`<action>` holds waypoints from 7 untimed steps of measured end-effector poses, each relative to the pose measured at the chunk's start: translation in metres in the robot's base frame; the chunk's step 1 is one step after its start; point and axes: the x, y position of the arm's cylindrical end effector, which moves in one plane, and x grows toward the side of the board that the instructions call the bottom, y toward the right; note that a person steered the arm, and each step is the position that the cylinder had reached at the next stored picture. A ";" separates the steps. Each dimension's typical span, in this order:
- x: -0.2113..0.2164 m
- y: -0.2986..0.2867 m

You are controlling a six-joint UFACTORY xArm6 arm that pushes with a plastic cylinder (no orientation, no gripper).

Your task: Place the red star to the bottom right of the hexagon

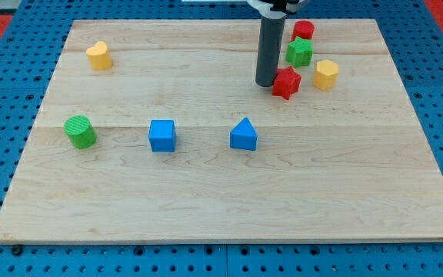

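In the single camera view, you had the dark rod coming down from the view's top with my tip (267, 83) set on the wooden counter (206, 200), touching or very nearly touching the left flank of the red star (286, 82). There was no claw on this arm at all, only the rod, so nothing could be said to be spread or pinching. The red star sat in the upper right part of the counter, and the yellow hexagon (326, 74) lay just to its right and a shade higher, the two near each other but apart. That was the relation your move turned on: the star lay to the view's right of my tip, and to the lower left of the hexagon, so it needed to travel rightward, passing below the hexagon, to end at its lower right. A push straight to the right looked workable, though the star might clip the hexagon's lower edge. Just above the star stood a green star-like block (299, 52) and, behind it, a red cylinder (304, 31), both clear of that path.
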 end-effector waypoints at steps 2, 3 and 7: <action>-0.044 0.007; -0.008 0.019; 0.075 0.004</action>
